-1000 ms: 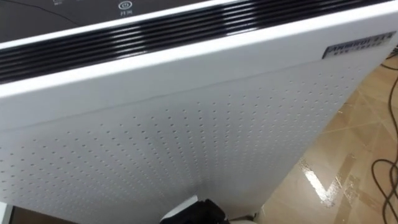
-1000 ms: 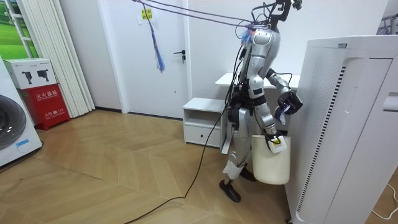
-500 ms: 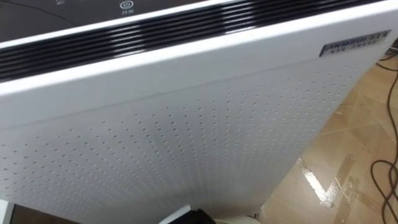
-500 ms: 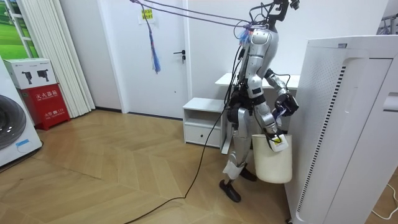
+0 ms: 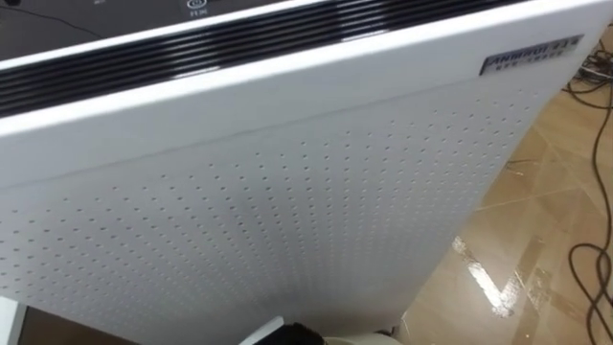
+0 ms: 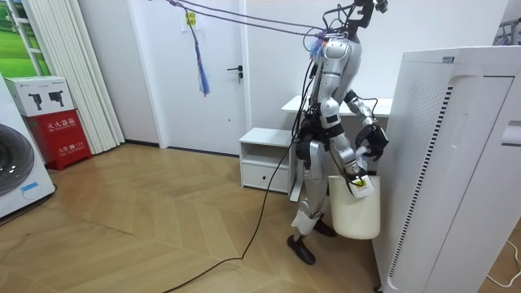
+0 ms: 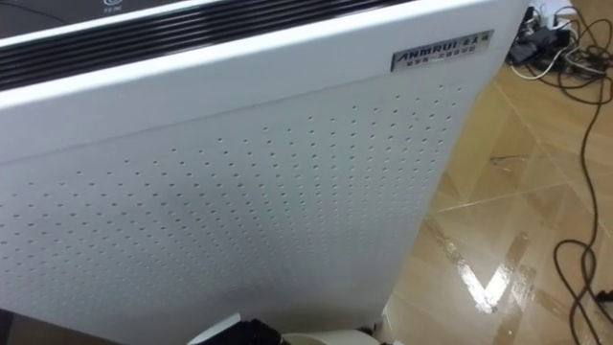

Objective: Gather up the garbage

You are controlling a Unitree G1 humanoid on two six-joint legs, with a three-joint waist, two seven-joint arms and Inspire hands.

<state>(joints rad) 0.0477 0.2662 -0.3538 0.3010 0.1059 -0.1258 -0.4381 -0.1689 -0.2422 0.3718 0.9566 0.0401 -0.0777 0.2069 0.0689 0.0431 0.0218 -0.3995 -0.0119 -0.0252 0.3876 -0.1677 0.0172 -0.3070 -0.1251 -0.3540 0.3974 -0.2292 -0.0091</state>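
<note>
Garbage bin [image 6: 354,207] on clenched right hand [image 6: 356,172] as before, left hand [image 6: 375,146] lower, grip unclear, beside air purifier [image 6: 456,163].

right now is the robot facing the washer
No, it stands facing the white purifier, with the washer behind it at the room view's left.

The wooden floor [image 6: 163,220] bears a tall white appliance [image 6: 456,163] and low cabinet [image 6: 264,172].
</note>
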